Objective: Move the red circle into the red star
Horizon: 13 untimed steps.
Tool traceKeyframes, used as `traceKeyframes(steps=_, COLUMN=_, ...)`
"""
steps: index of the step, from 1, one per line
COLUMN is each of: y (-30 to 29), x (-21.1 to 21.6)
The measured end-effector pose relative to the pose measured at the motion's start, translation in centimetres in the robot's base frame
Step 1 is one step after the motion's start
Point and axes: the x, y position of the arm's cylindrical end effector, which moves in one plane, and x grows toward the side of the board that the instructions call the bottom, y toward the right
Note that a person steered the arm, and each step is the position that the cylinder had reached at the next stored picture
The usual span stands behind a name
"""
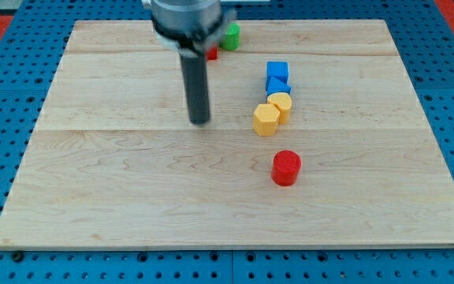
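Red circle point(286, 167) — apart from my tip point(200, 121)

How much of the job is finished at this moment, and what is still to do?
Nothing looks done yet: the red circle sits alone toward the view's bottom right, far from the red star, which is mostly hidden behind the arm near the view's top. In hand: my tip rests on the board, left of the yellow blocks, touching nothing. Left: reach the circle and push it up-left to the star.
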Motion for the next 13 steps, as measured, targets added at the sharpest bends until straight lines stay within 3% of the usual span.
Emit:
traceKeyframes(steps=2, y=18.6, x=4.8)
traceKeyframes(steps=3, y=16.2, x=12.6)
traceKeyframes(steps=4, y=6.2, x=8.3)
traceKeyframes(steps=5, y=5.7, x=9.9)
traceKeyframes(steps=6, y=10.2, x=13.7)
traceKeyframes(steps=7, y=15.5, x=12.0)
traceKeyframes(steps=9, y=5.2, x=5.6)
traceKeyframes(steps=10, y=4.2, x=5.5)
traceKeyframes(steps=11, y=5.6, x=8.6)
traceKeyframes(steps=12, y=6.6, x=4.4)
traceKeyframes(steps=13, y=6.6, x=3.3)
